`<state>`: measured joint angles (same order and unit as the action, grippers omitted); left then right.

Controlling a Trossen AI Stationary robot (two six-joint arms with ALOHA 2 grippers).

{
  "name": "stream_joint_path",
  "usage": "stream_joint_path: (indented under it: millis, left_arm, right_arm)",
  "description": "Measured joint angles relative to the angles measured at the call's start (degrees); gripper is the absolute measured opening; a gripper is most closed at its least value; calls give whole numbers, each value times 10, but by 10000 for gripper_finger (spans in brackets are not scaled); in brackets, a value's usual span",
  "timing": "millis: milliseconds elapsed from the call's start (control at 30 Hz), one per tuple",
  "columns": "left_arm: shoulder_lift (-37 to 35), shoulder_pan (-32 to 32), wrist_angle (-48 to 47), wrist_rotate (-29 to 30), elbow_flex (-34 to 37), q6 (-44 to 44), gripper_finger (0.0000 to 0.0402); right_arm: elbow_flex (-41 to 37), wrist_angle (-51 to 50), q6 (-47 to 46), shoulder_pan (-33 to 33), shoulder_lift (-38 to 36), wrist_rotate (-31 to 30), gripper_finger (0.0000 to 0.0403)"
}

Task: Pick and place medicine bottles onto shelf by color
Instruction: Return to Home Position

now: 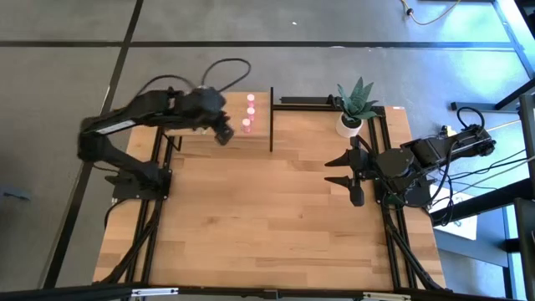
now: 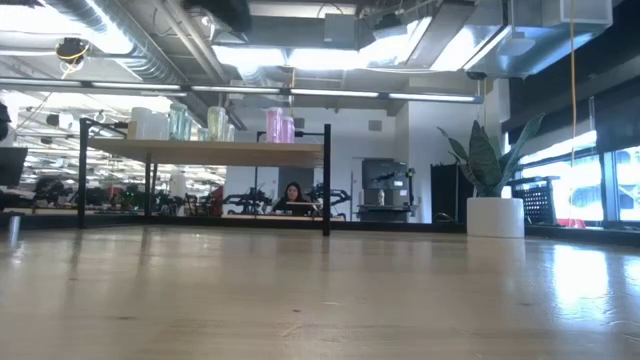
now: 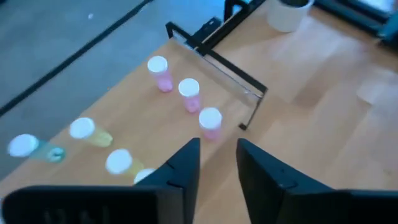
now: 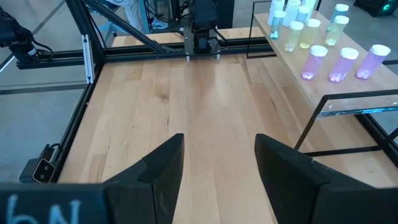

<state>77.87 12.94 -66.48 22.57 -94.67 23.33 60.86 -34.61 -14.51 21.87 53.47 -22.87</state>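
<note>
1. Step in hand: by my judgement, the withdrawal to home after a placement. The left gripper (image 1: 223,135) hangs over the near edge of the shelf (image 1: 260,139), at the table's far left. Its fingers (image 3: 184,169) stand parted with nothing between them, so it is released and empty.
2. Task's things: three pink bottles (image 1: 249,112) stand upright in a near-to-far row at the shelf's right end, just beside the gripper but apart from it. Yellow bottles (image 3: 83,129) and a greenish bottle (image 3: 25,146) stand farther left on the shelf. No bottle shows on the table (image 1: 267,219).
3. The right gripper (image 1: 336,171) waits at the table's right side, near the plant (image 1: 356,107), half open and holding nothing.
4. Next move, as judged: the left arm should lift and draw back to the near left, away from the pink row and clear of the black post (image 1: 272,125) at the shelf's right edge. A swing to the right risks toppling the nearest bottle.
5. Limits of view:
   - In the high view the left arm covers most of the shelf, so bottles left of the pink row cannot be counted there.
   - The left wrist view cuts off the shelf's left end, and one cap is half hidden behind a finger.
   - The low view shows only part of the left gripper, at its top edge. Bottles overlap along the shelf, and a person (image 2: 293,196) sits far behind it.
   - Whether every colour group is complete cannot be confirmed.
</note>
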Motion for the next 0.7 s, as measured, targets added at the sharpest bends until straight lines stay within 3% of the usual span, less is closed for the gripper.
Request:
stream_joint_path:
  millis: [300,467,700]
  left_arm:
    - [-156,-131,-100,83,13,54,7]
    - [-238,-183,-98,102,71,87,4]
    - [-346,-226,-47,102,205,93,1]
  right_arm:
    - [0,0,0,0,0,0,198]
    - [0,0,0,0,0,0,198]
    - [0,0,0,0,0,0,198]
